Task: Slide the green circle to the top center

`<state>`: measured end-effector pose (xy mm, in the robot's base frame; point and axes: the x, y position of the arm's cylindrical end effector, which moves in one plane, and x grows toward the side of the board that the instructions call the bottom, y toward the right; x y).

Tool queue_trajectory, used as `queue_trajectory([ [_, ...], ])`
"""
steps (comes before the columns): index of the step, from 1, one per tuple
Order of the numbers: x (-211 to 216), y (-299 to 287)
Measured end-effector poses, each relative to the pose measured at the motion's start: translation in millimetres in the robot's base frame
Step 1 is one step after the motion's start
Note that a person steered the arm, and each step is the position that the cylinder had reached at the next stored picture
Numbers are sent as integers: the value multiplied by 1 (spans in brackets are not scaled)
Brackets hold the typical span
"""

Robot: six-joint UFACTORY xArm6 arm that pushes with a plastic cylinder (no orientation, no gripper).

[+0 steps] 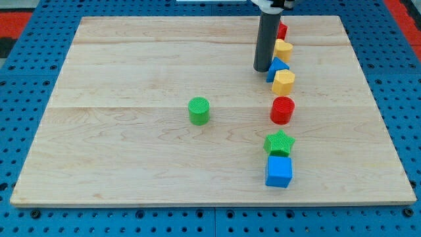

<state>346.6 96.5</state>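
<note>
The green circle is a short cylinder standing near the middle of the wooden board. My tip is the lower end of the dark rod, up and to the right of the green circle, well apart from it. The tip stands just left of the blue triangle and below-left of a yellow block.
A column of blocks runs down the view's right: a red block partly behind the rod, the yellow block, the blue triangle, a yellow hexagon, a red cylinder, a green star and a blue cube.
</note>
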Motion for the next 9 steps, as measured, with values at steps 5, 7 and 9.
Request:
queue_trajectory([
  [5, 74, -19],
  [7, 123, -36],
  [9, 143, -109],
])
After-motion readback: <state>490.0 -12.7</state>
